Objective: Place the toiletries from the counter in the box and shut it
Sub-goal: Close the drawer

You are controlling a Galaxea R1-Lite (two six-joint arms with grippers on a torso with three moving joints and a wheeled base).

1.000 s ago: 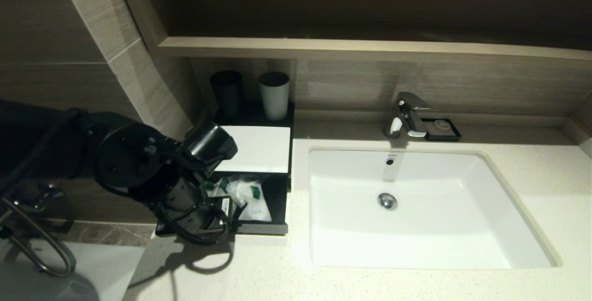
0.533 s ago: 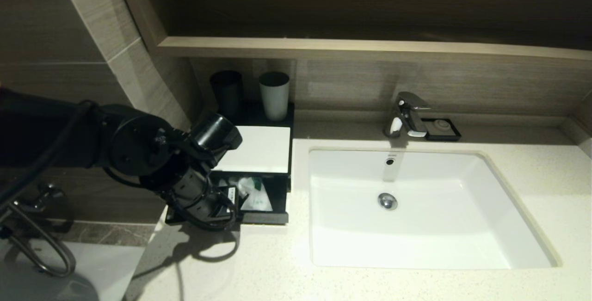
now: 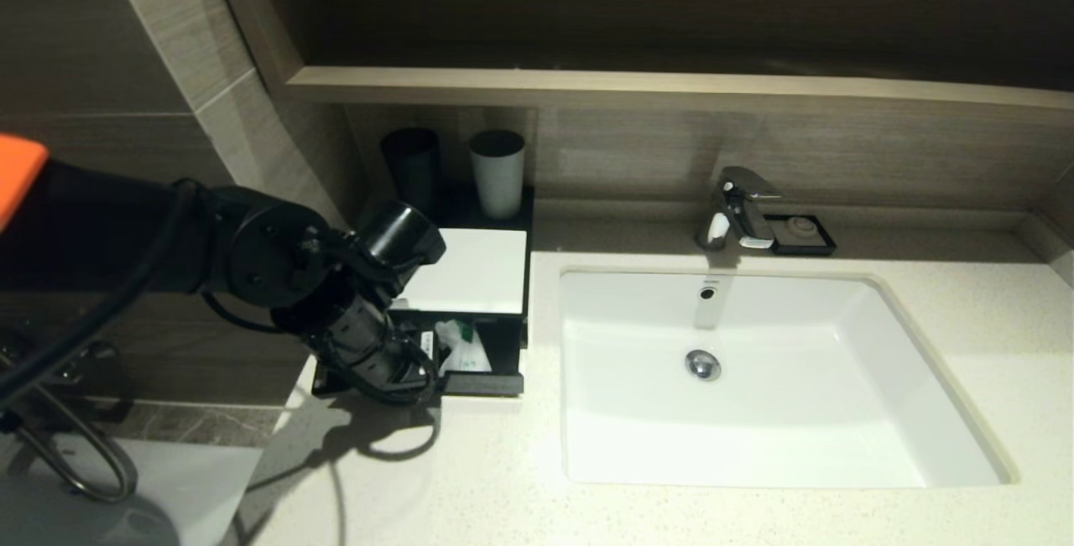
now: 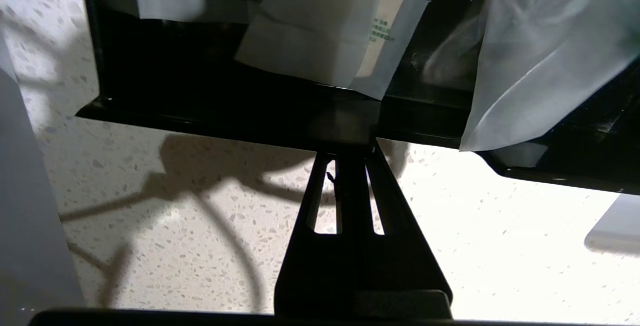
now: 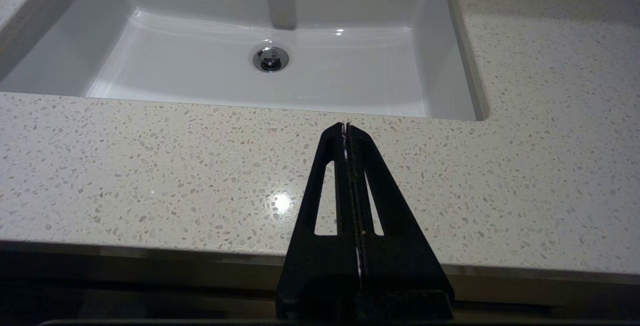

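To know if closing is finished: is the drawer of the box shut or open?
Partly open: the drawer projects beyond the box, packets visible inside, left gripper against its front.

1. The counter point(image 3: 755, 512) looks like pale stone with tiny dark specks, smooth and a bit shiny.
2. The basin point(image 3: 839, 412) is white, smooth and glossy.
3. The tap point(image 3: 742, 206) and the drain point(image 3: 702, 364) are shiny metal.
4. The box point(image 3: 470, 269) has a smooth white top and dark walls.
5. The toiletries point(image 4: 540, 50) sit in thin, crinkly plastic wrap, partly see-through.
6. The ledge point(image 3: 671, 89) looks like pale wood, not shiny.
7. The left gripper point(image 4: 350, 153) is dull black plastic.
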